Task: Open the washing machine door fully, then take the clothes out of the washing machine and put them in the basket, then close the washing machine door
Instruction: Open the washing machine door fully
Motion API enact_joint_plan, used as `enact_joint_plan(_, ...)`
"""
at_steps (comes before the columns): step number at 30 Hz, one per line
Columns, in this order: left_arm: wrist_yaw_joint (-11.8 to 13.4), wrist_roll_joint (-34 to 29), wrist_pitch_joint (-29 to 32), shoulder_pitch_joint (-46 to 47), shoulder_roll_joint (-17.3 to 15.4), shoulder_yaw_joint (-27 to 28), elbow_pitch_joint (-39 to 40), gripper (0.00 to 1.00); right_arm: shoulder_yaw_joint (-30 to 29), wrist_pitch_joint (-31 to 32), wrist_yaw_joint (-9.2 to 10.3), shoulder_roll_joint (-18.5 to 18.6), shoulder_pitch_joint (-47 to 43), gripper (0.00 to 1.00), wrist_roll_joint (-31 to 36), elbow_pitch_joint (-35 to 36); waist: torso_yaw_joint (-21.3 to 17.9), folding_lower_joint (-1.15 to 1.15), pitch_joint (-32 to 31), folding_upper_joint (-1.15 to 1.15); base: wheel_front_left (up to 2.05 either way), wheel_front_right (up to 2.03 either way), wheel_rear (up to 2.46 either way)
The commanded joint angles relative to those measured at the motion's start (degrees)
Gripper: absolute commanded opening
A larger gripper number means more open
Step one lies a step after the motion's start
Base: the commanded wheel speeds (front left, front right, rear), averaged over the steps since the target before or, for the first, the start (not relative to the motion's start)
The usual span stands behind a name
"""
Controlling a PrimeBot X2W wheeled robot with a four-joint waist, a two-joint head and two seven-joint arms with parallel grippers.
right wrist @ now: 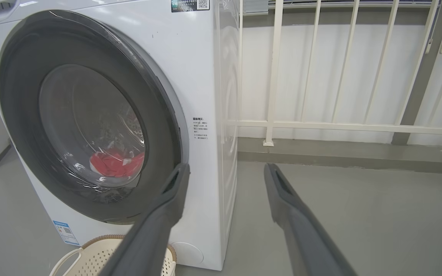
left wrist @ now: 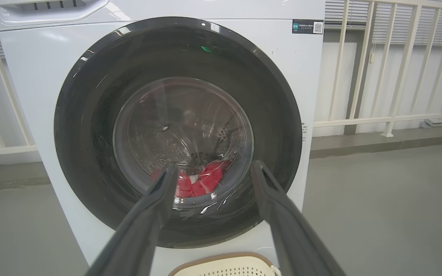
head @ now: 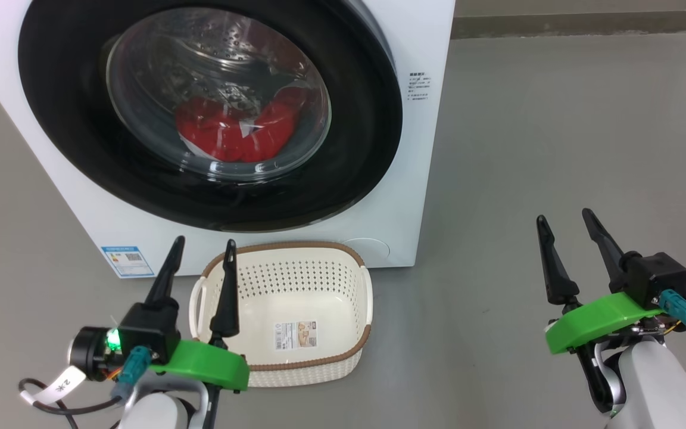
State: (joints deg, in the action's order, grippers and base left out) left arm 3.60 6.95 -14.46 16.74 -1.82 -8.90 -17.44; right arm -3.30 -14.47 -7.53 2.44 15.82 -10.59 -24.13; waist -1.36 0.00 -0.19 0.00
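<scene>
Apparently door (head: 63,89) sits flush; floor (head: 557,149) stretches beside basket (head: 319,372)

Even bright light, faint shadows, glare on washing machine door (head: 209,113), edges bowed

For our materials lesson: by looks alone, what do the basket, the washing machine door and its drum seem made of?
Basket: probably moulded plastic, matte cream, punched with holes, brown woven-look rim. Door: glossy black, likely plastic, shows reflections; its clear bulging window could be glass. Drum: shiny perforated metal, probably steel.
</scene>
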Motion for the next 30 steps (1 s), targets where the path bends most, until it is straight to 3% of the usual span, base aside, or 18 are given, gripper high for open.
enact_joint_plan(1,0.42,0.98,-0.53,2.05,-1.06,1.80,1.59,1.00,0.93,-0.52,0.04,0.43,3.15,1.00,-0.35,1.23,0.04,0.00,0.15,0.00,0.00,0.00,0.00)
enact_joint_plan(17,0.85,2.91,-0.54,3.91,-1.06,-0.17,3.83,1.00,-0.24,-0.52,0.04,0.43,7.95,0.99,-0.63,1.27,1.35,0.00,4.62,0.00,0.00,0.00,0.00)
enact_joint_plan(18,0.86,2.94,-0.54,4.06,-1.06,-0.26,4.07,1.00,-0.23,-0.52,0.04,0.43,8.54,0.55,-0.48,1.27,1.44,0.00,5.05,0.00,0.00,0.00,0.00)
enact_joint_plan(19,0.85,2.97,-0.54,4.16,-1.06,-0.34,4.32,1.00,-0.22,-0.52,0.04,0.43,9.09,0.40,-0.36,1.22,1.51,0.00,5.46,0.00,0.00,0.00,0.00)
enact_joint_plan(21,0.81,3.01,-0.54,4.23,-1.06,-0.46,4.81,1.00,-0.18,-0.52,0.04,0.43,10.26,0.00,-0.24,1.03,1.62,0.00,6.38,0.00,0.00,0.00,0.00)
enact_joint_plan(26,0.94,3.12,-0.54,4.73,-1.06,-0.48,6.14,1.00,-0.25,-0.52,0.04,0.43,13.58,0.00,-0.69,0.92,1.96,0.00,9.09,0.00,0.00,0.00,0.00)
enact_joint_plan(30,1.05,3.42,-0.54,5.50,-1.06,-0.72,7.28,1.00,-0.36,-0.52,0.04,0.43,16.38,0.00,-4.66,-0.24,2.31,0.00,11.28,0.00,0.00,0.00,0.00)
